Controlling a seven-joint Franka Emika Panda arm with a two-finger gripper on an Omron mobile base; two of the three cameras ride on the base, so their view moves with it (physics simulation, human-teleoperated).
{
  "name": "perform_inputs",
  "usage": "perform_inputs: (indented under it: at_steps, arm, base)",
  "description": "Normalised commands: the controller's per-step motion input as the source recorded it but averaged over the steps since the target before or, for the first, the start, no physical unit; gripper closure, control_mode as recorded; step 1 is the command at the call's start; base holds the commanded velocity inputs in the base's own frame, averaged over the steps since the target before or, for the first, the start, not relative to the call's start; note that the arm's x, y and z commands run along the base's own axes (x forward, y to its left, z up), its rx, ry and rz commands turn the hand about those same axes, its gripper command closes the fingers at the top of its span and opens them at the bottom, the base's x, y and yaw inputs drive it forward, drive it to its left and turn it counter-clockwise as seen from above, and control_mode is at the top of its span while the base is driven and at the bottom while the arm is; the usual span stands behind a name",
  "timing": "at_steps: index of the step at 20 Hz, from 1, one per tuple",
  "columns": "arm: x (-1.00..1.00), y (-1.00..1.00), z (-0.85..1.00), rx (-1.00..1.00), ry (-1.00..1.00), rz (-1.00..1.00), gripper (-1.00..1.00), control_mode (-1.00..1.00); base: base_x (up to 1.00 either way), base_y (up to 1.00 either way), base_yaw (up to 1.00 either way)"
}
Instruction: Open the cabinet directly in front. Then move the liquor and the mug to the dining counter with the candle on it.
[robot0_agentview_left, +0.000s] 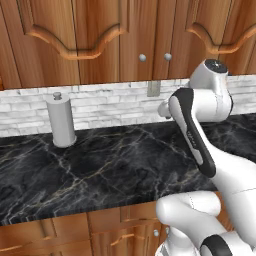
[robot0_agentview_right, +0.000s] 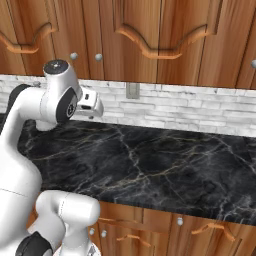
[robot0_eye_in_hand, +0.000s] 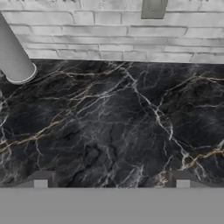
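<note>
Here the claw (robot0_eye_in_hand: 111, 181) hangs wide and empty over the counter (robot0_agentview_left: 115, 170), with the closed cabinet (robot0_agentview_left: 100, 40) well above it. Rising to the knobs (robot0_agentview_left: 142, 58), it should clear the paper-towel cylinder (robot0_agentview_left: 61, 120) well off to the left.

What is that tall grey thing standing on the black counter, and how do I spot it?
Find the black marble counter under the wooden cabinet. At its back left, against the white brick wall, stands the paper-towel cylinder. It is plain grey and upright, with a small knob on top, and nothing else stands near it.
</note>
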Motion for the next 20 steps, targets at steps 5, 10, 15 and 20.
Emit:
perform_inputs:
  at_steps: [5, 10, 15, 20]
  arm:
    - [-0.03, -0.05, 0.45, 0.0, -0.21, 0.0, -1.0, -1.0]
    - [-0.02, 0.0, 0.41, 0.0, -0.27, 0.0, -1.0, -1.0]
    - [0.0, -0.04, 0.32, 0.0, -0.27, 0.0, -1.0, -1.0]
    - [0.0, -0.08, 0.35, 0.0, -0.27, 0.0, -1.0, -1.0]
  base:
    - [0.0, 0.0, 0.0]
    - [0.0, 0.0, 0.0]
    - [0.0, 0.0, 0.0]
    - [0.0, 0.0, 0.0]
